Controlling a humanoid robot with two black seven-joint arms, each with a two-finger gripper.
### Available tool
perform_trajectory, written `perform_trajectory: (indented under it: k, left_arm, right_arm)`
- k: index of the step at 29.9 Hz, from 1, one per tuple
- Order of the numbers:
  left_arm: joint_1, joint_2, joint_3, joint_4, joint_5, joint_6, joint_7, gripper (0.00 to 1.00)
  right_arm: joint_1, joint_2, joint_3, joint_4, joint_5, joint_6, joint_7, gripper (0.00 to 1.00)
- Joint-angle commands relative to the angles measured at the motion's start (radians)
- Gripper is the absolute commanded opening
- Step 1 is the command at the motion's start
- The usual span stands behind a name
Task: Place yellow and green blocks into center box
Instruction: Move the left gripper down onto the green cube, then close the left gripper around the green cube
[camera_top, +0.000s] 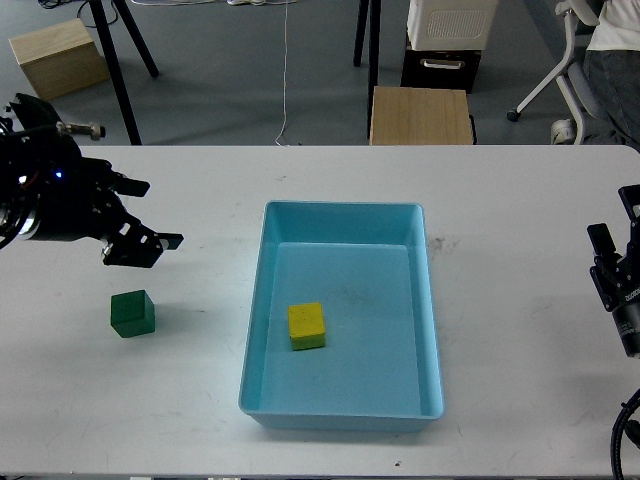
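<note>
Sitting nearly square-on, the green block (132, 313) has no long axis.

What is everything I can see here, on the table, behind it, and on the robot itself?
white rectangular table: one, white, fills the lower view
light blue plastic box: one, light blue, table centre
yellow cube block: one, yellow, inside the box
green cube block: one, dark green, on the table left of the box
wooden stool: one, tan, on the floor behind the table
wooden crate: one, tan, floor at top left
left gripper: one, black, above the table just up from the green block, jaws apart
right gripper: one, black, at the right edge, jaws unclear
</note>
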Motion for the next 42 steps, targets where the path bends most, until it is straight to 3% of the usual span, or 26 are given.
perform_trajectory:
  k: [1, 10, 17, 26, 31, 34, 42]
  left_arm:
    - [0.001, -0.026, 0.046, 0.022, 0.014, 0.0, 0.0, 1.0]
    - [0.001, -0.032, 0.227, 0.121, 0.014, 0.015, 0.0, 1.0]
    - [0.011, -0.077, 0.255, 0.26, 0.014, 0.107, 0.0, 1.0]
    - [0.031, -0.08, 0.264, 0.27, 0.014, 0.109, 0.0, 0.94]
    - [0.034, -0.08, 0.276, 0.272, 0.014, 0.117, 0.0, 0.82]
    - [0.034, -0.08, 0.278, 0.275, 0.014, 0.14, 0.0, 0.66]
    - [0.035, -0.08, 0.285, 0.307, 0.014, 0.14, 0.0, 0.38]
  right_arm:
    - [-0.015, -0.005, 0.006, -0.003, 0.006, -0.001, 0.0, 0.99]
    - [-0.027, -0.005, 0.006, -0.011, 0.049, 0.0, 0.0, 0.99]
    - [-0.027, -0.005, 0.005, -0.009, 0.053, -0.001, 0.0, 0.99]
    - [-0.027, -0.005, 0.005, -0.011, 0.055, -0.001, 0.0, 0.99]
    - [-0.027, -0.005, 0.006, -0.011, 0.055, 0.0, 0.0, 0.99]
    - [-0.027, -0.005, 0.006, -0.012, 0.055, -0.001, 0.0, 0.99]
    - [-0.027, -0.005, 0.006, -0.012, 0.055, -0.001, 0.0, 0.99]
